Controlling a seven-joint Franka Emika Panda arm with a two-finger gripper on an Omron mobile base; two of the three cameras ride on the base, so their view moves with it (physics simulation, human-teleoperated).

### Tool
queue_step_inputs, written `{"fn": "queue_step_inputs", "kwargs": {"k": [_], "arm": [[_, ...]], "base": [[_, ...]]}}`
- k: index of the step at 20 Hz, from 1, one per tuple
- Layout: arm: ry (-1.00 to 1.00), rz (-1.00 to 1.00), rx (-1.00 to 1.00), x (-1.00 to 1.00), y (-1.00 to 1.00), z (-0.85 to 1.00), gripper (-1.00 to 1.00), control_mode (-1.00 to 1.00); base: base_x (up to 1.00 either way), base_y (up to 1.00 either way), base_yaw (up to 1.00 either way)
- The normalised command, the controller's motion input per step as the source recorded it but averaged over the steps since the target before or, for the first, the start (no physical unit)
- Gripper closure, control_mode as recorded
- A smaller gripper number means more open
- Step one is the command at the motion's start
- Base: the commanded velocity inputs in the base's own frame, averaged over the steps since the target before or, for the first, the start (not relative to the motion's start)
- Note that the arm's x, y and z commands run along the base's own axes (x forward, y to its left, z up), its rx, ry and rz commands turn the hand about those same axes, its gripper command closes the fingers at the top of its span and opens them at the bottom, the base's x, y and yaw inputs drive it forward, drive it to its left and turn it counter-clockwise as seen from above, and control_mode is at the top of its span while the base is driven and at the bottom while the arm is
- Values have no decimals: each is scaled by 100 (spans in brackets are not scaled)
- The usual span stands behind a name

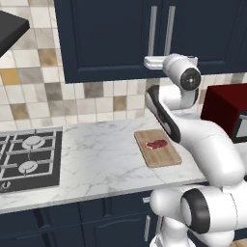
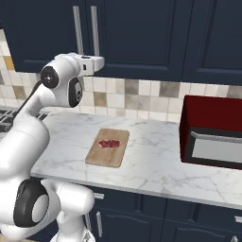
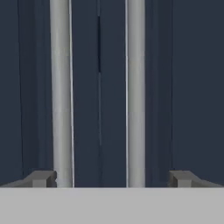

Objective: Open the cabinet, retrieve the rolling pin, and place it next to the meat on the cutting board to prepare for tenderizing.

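The gripper is held spread wide before the closed cabinet. Below the cabinet, on the marble counter, the meat is laid on the cutting board.

White arm, dark joints

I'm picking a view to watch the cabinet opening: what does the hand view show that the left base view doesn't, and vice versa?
Hand view alone: the end effector open, its fingertips straddling both handles, and the seam between the doors. Left base view alone: the cutting board with the meat on the counter, the stove, and a red microwave. Both: the shut cabinet and its silver handles.
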Motion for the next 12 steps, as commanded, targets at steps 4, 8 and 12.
{"fn": "queue_step_inputs", "kwargs": {"k": [4, 8, 12], "arm": [[0, 0, 0, 50, -21, 8, -100, -100], [0, 0, -1, 39, -20, 9, -100, -100], [0, 0, 0, 35, -16, 8, -100, -100]], "base": [[0, 0, 0], [0, 0, 0], [0, 0, 0]]}}
